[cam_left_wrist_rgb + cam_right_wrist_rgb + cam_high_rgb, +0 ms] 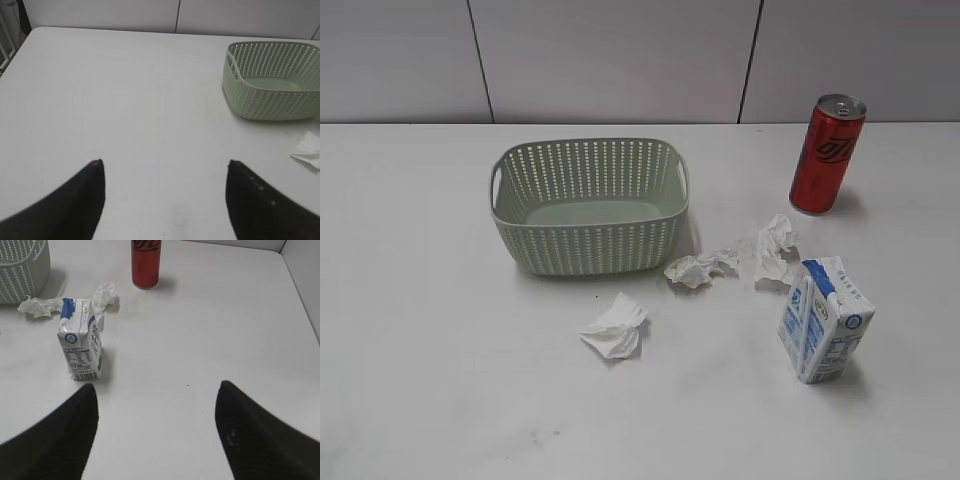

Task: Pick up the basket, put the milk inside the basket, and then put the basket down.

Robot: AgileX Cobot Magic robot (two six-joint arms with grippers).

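The pale sage-green basket [588,205] stands empty on the white table, left of centre; it also shows at the right of the left wrist view [272,82] and at the top left corner of the right wrist view [22,270]. The white and blue milk carton [825,319] stands upright at the front right, and in the right wrist view [81,340] it is ahead and left of the jaws. My left gripper [165,162] is open and empty, well left of the basket. My right gripper [157,385] is open and empty. Neither gripper shows in the exterior view.
A red soda can [827,155] stands at the back right, also in the right wrist view [145,262]. Crumpled white tissues [616,328] lie between basket and carton [702,267] [775,245] and in front of the basket. A grey wall runs behind the table.
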